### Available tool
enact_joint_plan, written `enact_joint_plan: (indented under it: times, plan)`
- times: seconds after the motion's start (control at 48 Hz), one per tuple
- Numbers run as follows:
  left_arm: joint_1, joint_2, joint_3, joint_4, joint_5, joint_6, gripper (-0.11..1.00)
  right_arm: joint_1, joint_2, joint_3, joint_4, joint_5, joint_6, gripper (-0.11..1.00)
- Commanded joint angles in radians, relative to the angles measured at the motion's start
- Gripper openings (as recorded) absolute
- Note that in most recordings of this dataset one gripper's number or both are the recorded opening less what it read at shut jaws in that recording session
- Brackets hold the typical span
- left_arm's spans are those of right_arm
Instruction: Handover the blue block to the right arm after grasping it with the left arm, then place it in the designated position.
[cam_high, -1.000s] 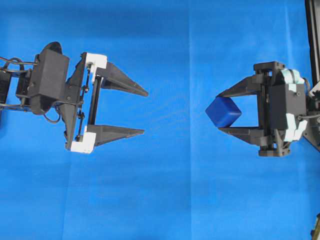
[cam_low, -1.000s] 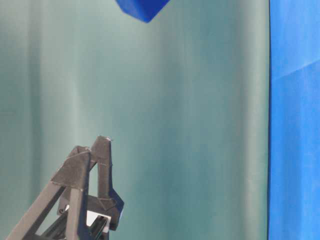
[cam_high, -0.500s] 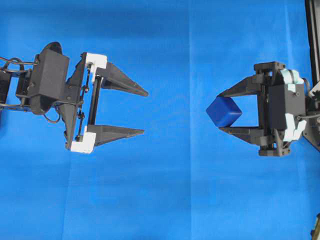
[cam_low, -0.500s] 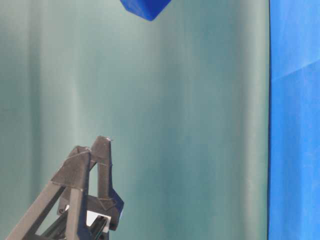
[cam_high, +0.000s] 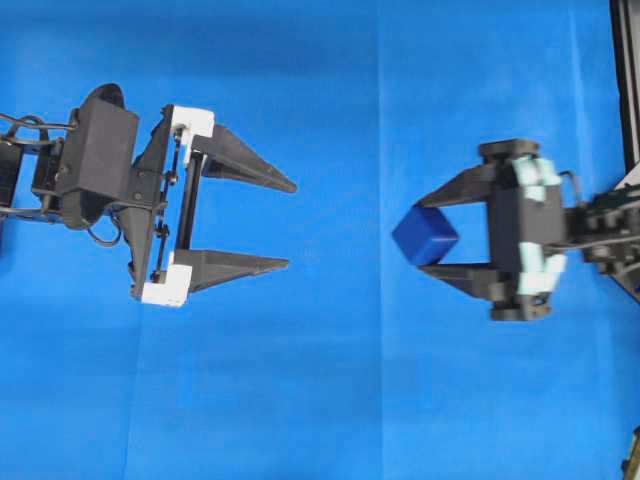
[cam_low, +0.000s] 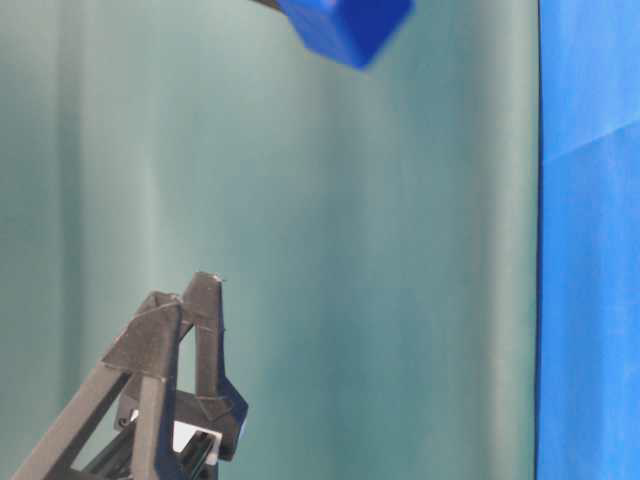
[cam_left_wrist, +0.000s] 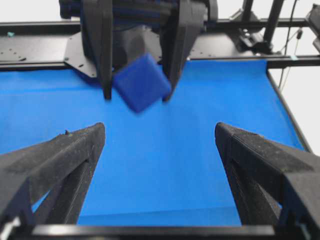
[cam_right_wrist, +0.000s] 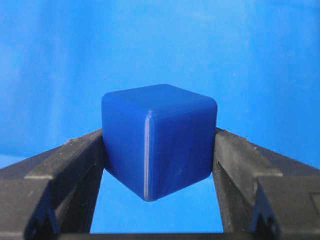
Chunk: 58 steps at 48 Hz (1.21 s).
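Item one, left side of the overhead view: the left arm (cam_high: 95, 165), its left gripper (cam_high: 285, 225) spread to full width and holding nothing, tips pointing toward frame right; you see the same two fingers wide apart along the bottom of the left wrist view. Item two, underlying the whole scene: the blue cloth (cam_high: 330, 400), with no mark, tray or outline visible on it that you could take for the designated position. Item three, right of centre in the overhead view: the blue block (cam_high: 425, 236), pinched between the fingertips of the right gripper (cam_high: 432, 232), well apart from the left gripper's tips; the right wrist view shows both fingers pressed flat on opposite faces, one vertical edge of the block turned toward the lens. Item four, far right: the right arm (cam_high: 600, 225), mint-trimmed, its jaws pointing toward frame left. Relation to note: the block sits at the very tip of the right gripper, on its frame-left side, so you would judge that the handover is still to come, with the left gripper open to take the block. The block appears to hang clear of the cloth.
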<state>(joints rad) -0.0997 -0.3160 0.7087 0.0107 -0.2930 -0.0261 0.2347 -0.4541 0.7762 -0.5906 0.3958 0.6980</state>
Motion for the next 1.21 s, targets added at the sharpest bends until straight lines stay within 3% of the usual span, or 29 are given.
enact_joint_plan:
  times: [0.0,0.521,1.188]
  plan:
    - [0.0,-0.009,-0.025,-0.003,-0.009,-0.003,0.93,-0.026,0.043,-0.015,0.0,-0.052,0.005,0.47]
    - [0.0,-0.009,-0.026,-0.003,-0.011,-0.003,0.93,-0.153,0.342,-0.078,0.0,-0.301,0.006,0.47]
    - [0.005,-0.009,-0.021,-0.003,-0.005,0.002,0.93,-0.172,0.678,-0.222,0.0,-0.5,0.006,0.47]
